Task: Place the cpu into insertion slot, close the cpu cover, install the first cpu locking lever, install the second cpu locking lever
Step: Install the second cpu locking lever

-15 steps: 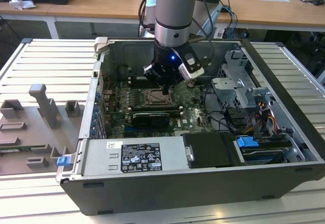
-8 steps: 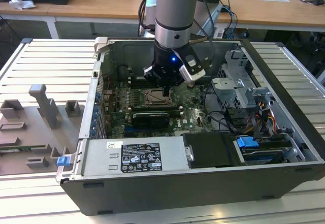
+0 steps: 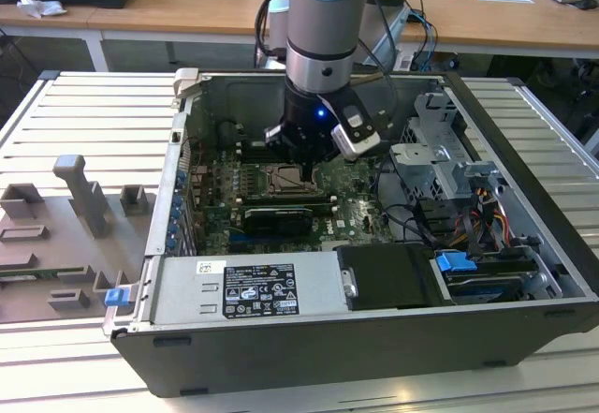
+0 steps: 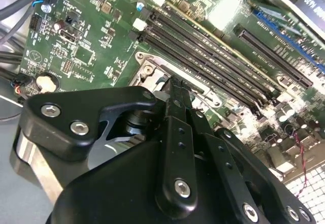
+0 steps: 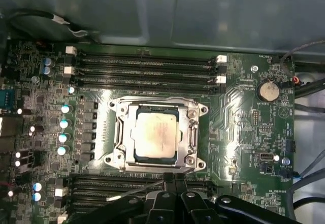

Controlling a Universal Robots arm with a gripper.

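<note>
Cpu [image 5: 155, 135], one pale silvery-beige square, lies flat in the insertion slot [image 5: 123, 158] on the green motherboard [image 5: 238, 132]. One thin silver cpu cover [image 5: 193, 132] frames it, lying down around the chip. Four long black memory slots [image 5: 144, 69] run along one side of the socket, more along the other. Just off the socket's edge, the tool [image 5: 173, 179] shows its dark fingers pressed together, pinching nothing. Case walls [image 3: 524, 141] ring the board in the exterior view.

1 cpu [image 5: 155, 134], 1 cpu cover [image 5: 156, 132], 1 insertion slot [image 5: 120, 155], 1 round battery [image 5: 268, 90].
</note>
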